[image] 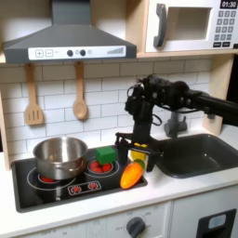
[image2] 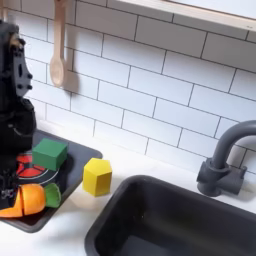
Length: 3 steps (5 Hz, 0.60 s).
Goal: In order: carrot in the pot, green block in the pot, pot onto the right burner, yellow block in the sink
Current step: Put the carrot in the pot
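First exterior view: your gripper [image: 136, 152] sits right over carrot [image: 132, 175], fingers apart, nothing held. Carrot lies just below gripper, leafy end up toward it, tip pointing down and toward pot [image: 59, 156]. Pot waits well off to first exterior view's left.

Second exterior view: carrot [image2: 26, 201] lies flat below arm, long way across, green block [image2: 48, 154] just behind.
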Available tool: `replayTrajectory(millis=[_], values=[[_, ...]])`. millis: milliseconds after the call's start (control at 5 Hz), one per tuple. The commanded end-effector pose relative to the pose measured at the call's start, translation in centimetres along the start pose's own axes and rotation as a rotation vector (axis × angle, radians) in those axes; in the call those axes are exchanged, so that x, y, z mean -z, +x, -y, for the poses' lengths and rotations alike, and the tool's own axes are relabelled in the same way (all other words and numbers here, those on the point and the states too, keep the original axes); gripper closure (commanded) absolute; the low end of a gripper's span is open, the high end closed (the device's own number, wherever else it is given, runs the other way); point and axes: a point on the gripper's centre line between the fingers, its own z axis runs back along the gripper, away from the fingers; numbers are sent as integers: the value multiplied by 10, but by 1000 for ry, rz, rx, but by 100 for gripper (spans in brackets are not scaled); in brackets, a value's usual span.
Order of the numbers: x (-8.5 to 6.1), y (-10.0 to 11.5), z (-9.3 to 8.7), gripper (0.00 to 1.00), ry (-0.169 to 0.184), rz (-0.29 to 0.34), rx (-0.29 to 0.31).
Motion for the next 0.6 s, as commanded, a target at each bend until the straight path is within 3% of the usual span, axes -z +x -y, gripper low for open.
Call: replayTrajectory(millis=[0,400], values=[[5,1,2,0,-43,71,83],[16,4,-1,0,-55,134,74]])
